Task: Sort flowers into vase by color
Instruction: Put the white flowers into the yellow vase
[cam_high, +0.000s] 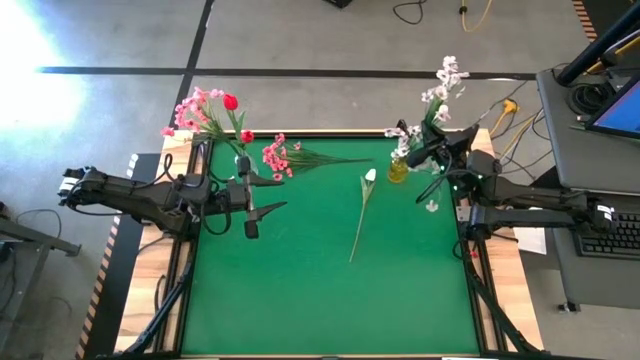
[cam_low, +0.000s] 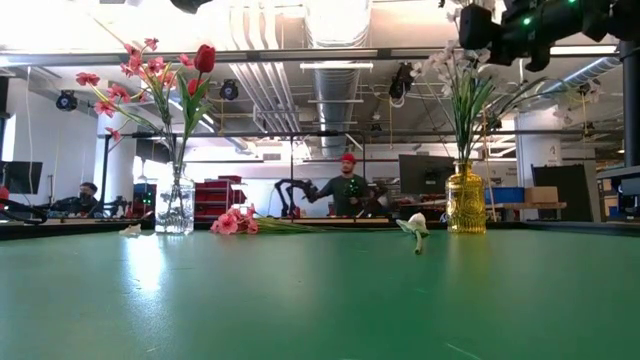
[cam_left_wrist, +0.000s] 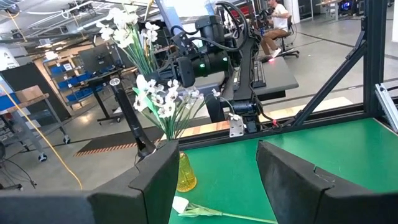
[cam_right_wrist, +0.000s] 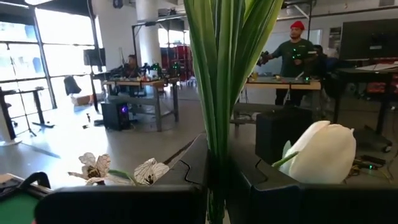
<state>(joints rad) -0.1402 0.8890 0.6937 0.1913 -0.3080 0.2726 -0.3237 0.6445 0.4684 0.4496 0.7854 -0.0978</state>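
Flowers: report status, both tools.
Right tool shut on white flower stems over yellow vase. Left tool open, idle, empty. White tulip and pink spray loose on mat.

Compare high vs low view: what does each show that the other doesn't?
High only: both arms whole, the left gripper open above the mat, the right gripper shut on stems over the yellow vase, and the full stem of the loose white tulip.
Low only: the clear vase as glass, and people in the room behind.
Both: the pink spray lying on the mat and the flowers standing in each vase.
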